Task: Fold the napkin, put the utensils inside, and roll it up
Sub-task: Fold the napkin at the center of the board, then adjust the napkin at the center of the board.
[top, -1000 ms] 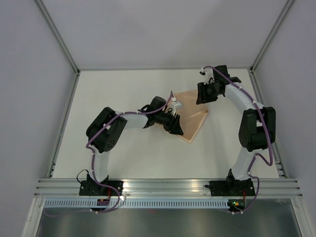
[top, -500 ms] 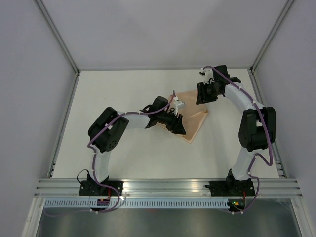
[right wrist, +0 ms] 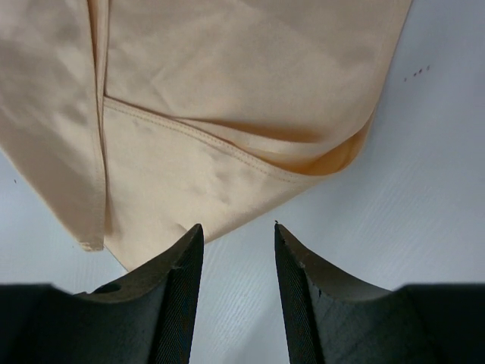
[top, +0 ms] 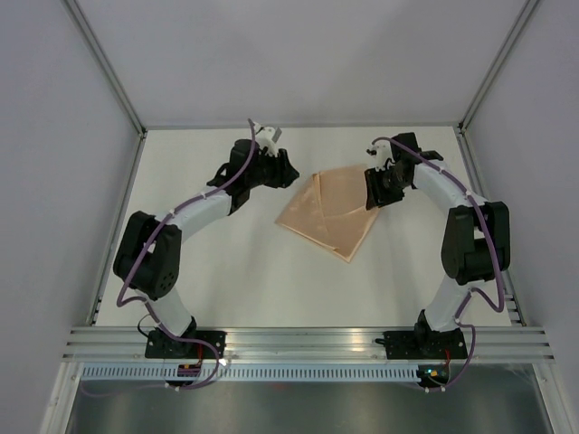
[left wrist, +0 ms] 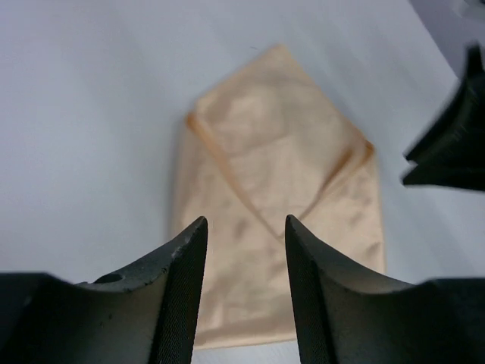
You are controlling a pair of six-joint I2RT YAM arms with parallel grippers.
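The peach-orange napkin (top: 327, 212) lies folded in overlapping flaps on the white table, right of centre. It also shows in the left wrist view (left wrist: 276, 197) and in the right wrist view (right wrist: 227, 98). My left gripper (top: 288, 174) is open and empty, raised to the left of the napkin's far left edge. My right gripper (top: 372, 192) is open and empty, just off the napkin's right edge, over bare table (right wrist: 356, 227). The utensil is not visible in any view.
The white table (top: 208, 262) is bounded by a metal frame with grey walls on three sides. The right gripper's dark fingers show at the right edge of the left wrist view (left wrist: 455, 129).
My left arm has swung away from the napkin's middle up and toward the far wall, leaving the cloth spread wider with a flap laid leftward. My right gripper has shifted slightly nearer along the right edge.
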